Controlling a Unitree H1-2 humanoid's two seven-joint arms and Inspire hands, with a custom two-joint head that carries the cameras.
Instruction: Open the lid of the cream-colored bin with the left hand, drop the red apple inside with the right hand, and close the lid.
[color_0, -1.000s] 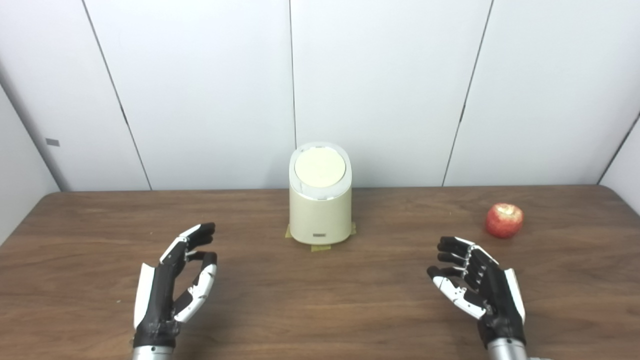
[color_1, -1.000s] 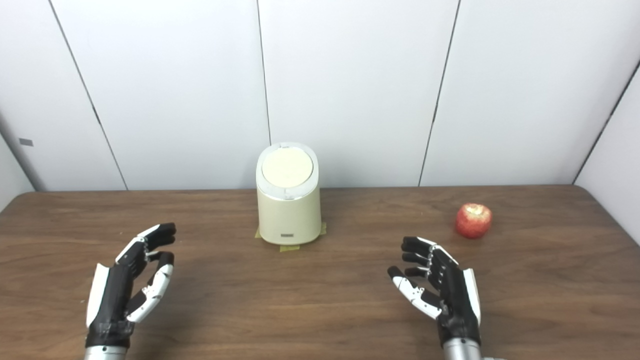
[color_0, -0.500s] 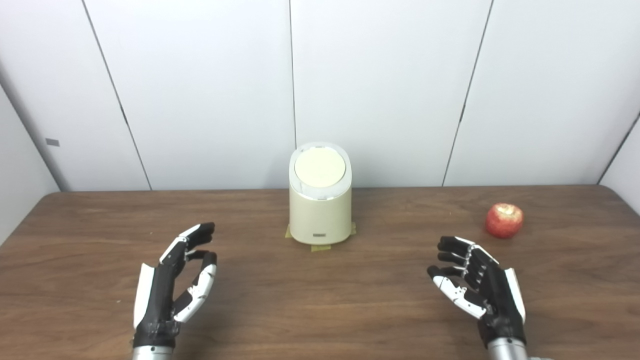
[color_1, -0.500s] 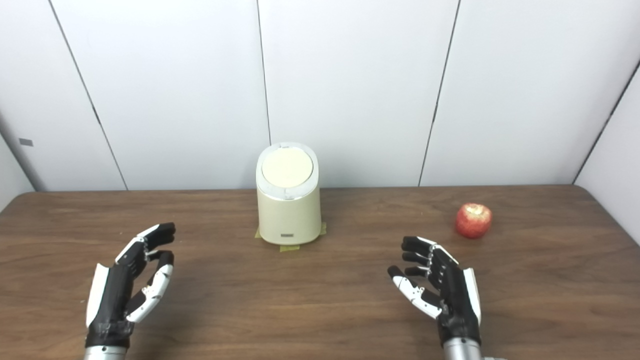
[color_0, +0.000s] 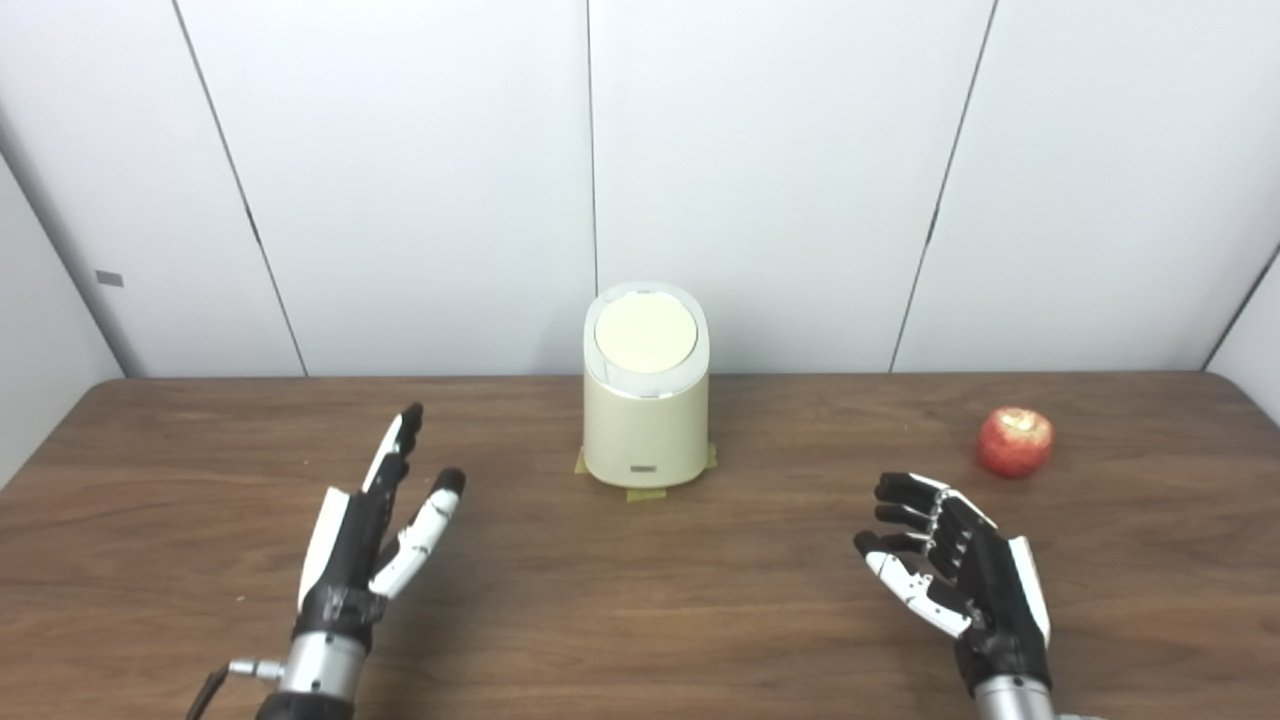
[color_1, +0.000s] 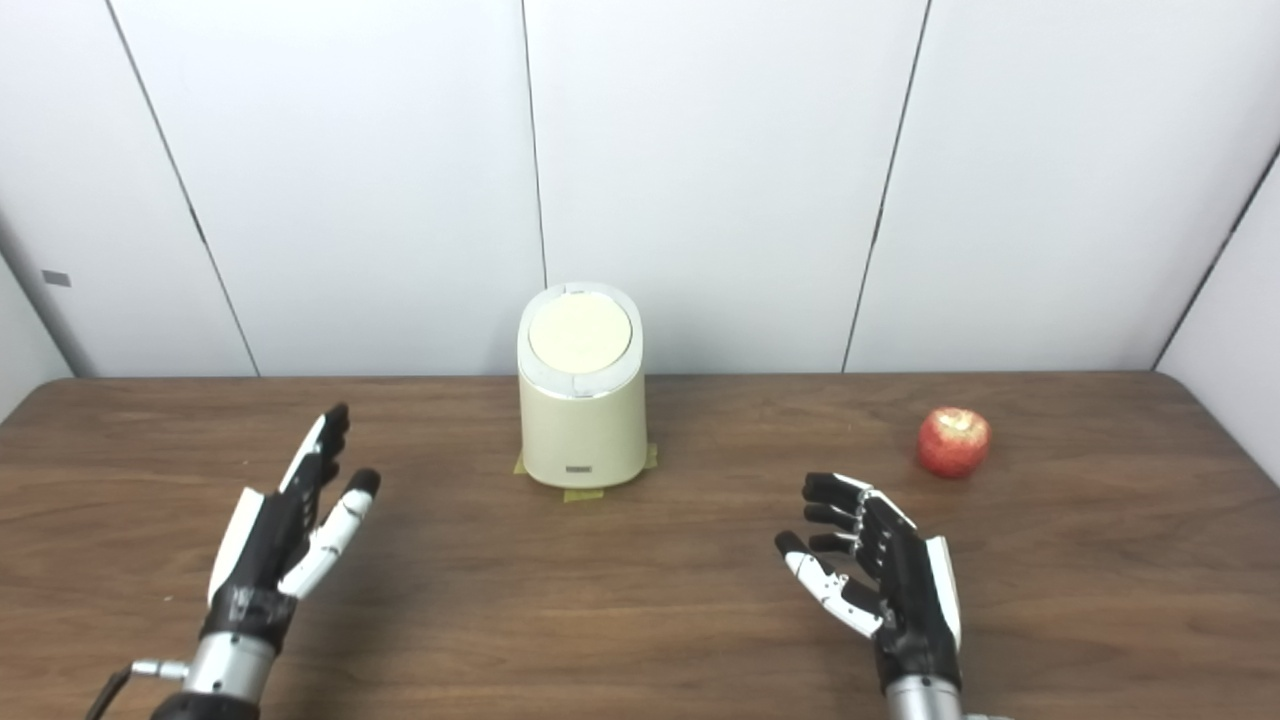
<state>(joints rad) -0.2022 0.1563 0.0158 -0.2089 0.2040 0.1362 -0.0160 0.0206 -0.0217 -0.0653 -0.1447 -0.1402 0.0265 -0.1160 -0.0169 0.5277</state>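
Bare table (color_0: 640, 600) lies between the left hand (color_0: 365, 535) and the bin (color_0: 646, 400) at its 1 o'clock. From the right hand (color_0: 960, 570), the way to the apple (color_0: 1015, 441) at 1 o'clock is unobstructed. The wall (color_0: 780, 180) stands close behind the bin.

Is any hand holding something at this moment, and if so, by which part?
Nothing is held. The left hand is open and the right hand partly closed above the table; the apple and bin stand untouched.
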